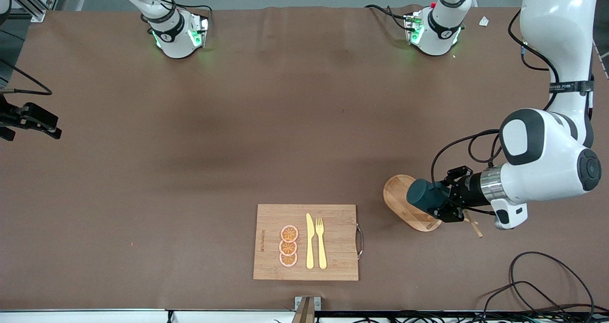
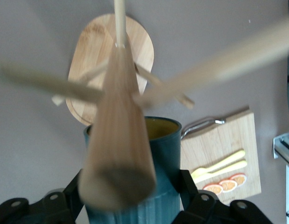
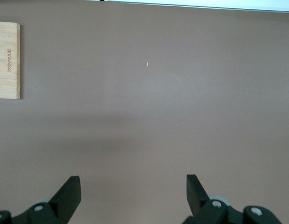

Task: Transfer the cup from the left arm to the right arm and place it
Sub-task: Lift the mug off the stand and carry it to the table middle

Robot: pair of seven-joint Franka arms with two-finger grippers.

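The dark teal ribbed cup [image 1: 425, 195] lies on its side in my left gripper [image 1: 441, 200], which is shut on it over the oval base of the wooden peg rack [image 1: 398, 200]. In the left wrist view the cup [image 2: 164, 154] shows its mustard-yellow inside between the black fingers [image 2: 190, 187]. The rack's blurred post [image 2: 117, 158] stands close in front of the cup and its pegs cross the view. The handle is hidden. My right gripper [image 1: 42, 122] waits open and empty at the right arm's end of the table, over bare brown table in its wrist view [image 3: 134, 192].
A wooden cutting board [image 1: 333, 213] with a metal handle lies near the front camera. It carries three orange slices [image 1: 289, 246], a yellow knife [image 1: 309, 241] and a yellow fork [image 1: 321, 242]. Black cables [image 1: 537, 285] lie at the front corner by the left arm's end.
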